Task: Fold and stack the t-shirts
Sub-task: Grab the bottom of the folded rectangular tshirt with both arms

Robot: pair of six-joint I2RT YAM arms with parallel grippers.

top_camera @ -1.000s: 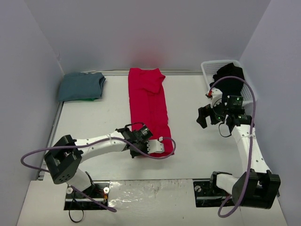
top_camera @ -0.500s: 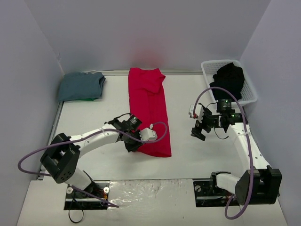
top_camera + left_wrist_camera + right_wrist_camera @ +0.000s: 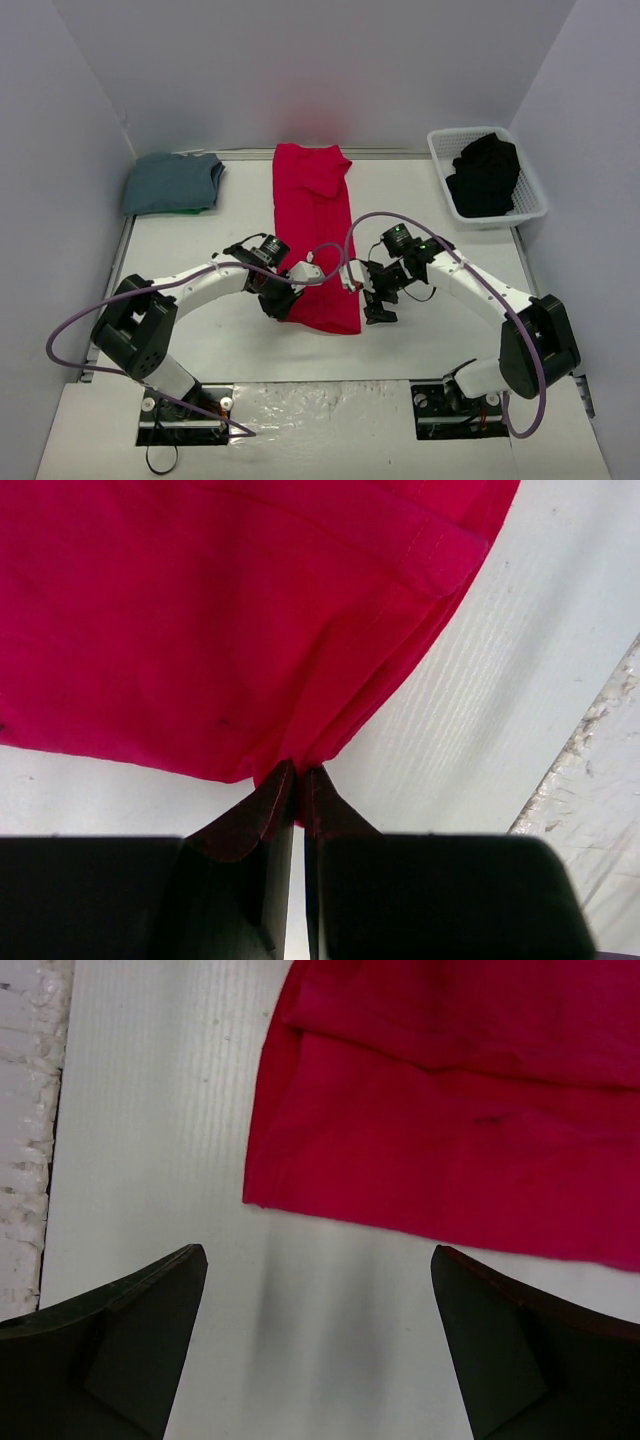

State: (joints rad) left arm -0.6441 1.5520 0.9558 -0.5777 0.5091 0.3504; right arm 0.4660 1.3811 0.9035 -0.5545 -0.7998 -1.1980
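Red t-shirt (image 3: 318, 230) was laid on the table (image 3: 180, 240), lengthwise near to far, its near-left corner pinched by the left gripper (image 3: 298, 772). The wide-spread right gripper (image 3: 318, 1260) was held just beside the near-right corner, seemingly clear of it.

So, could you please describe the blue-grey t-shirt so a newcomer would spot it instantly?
Look to the table's far-left corner. The blue-grey t-shirt lies there, left of the red t-shirt. It alone is folded small, with a green edge peeking beneath.

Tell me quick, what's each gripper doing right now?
Left gripper: closed, pinching the edge of the red shirt.
Right gripper: open, holding nothing, just short of the shirt's near corner.
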